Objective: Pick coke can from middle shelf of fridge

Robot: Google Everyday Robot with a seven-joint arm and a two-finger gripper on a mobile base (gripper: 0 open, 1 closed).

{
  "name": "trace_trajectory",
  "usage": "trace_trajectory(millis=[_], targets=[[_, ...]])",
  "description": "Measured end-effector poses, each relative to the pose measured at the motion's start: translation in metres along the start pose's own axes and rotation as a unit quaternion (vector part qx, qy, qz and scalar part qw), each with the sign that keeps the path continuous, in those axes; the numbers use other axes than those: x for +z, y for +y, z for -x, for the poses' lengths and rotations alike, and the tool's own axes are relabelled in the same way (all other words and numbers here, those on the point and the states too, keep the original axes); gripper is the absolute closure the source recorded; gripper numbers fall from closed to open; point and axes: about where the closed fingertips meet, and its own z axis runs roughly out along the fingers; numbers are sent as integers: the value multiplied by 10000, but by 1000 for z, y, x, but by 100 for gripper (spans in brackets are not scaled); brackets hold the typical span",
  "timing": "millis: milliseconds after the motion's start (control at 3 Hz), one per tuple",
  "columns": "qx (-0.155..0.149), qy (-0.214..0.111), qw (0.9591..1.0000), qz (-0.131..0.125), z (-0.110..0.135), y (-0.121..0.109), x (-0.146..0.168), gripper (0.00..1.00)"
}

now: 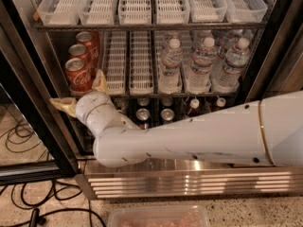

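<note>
My gripper (75,89) sits at the front-left corner of the middle shelf (142,94) in the fridge (272,51). It's spread wide and holding nothing. One tan finger (100,79) points up, just beside the right side of the front coke can (78,74); can't tell if it touches. The other finger (61,105) points left, below the shelf's front edge and lower-left of that can. The can stands upright between the two, at the front of the leftmost lane.

Two more coke cans (78,53) line up behind it toward the back edge. Just right of that lane are two white slatted lane trays (140,60). The right half of the shelf holds water bottles (202,60), upright with white caps.

The tier above carries clear-white bins (137,4) along its front edge. The tier below shows dark bottles and can tops (166,113), partly hidden by my arm (189,136). The arm runs in from the right edge of the view, across the ribbed stainless base (189,183).

On the floor, cables (23,136) lie at left and a clear container (158,217) sits at the bottom edge.
</note>
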Motion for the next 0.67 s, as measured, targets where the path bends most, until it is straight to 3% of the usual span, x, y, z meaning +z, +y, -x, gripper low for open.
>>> trace_trajectory(millis=[667], targets=[[-177,39,9995,-260,-9,-19,19,16]])
